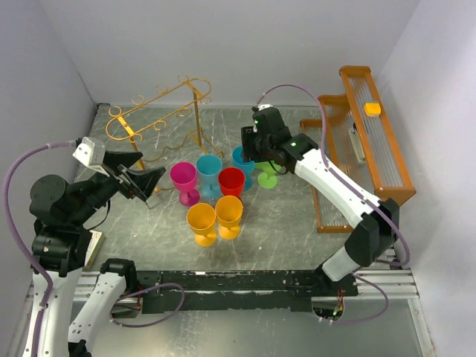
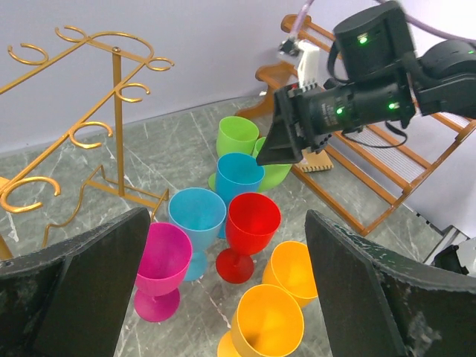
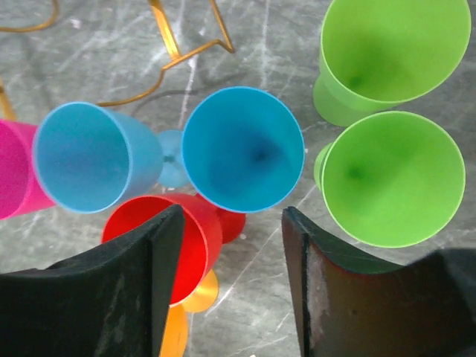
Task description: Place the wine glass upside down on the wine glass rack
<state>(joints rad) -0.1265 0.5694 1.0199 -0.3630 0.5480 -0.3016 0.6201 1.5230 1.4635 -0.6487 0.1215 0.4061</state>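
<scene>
Well | right gripper [image 3: 232, 223]: jaws apart above darker blue wine glass [image 3: 242, 149], nothing clamped | left gripper [image 2: 227, 219]: apart, empty | tip: bowl should be straddled squarely (red glass [image 3: 201, 245] sits close)

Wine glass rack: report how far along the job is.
Done: nothing; the wine glass rack is bare. In hand: the right end effector hangs open over a blue glass, not gripping it; the left end effector is open and empty. Left: grasp, flip and hang the glass.
</scene>
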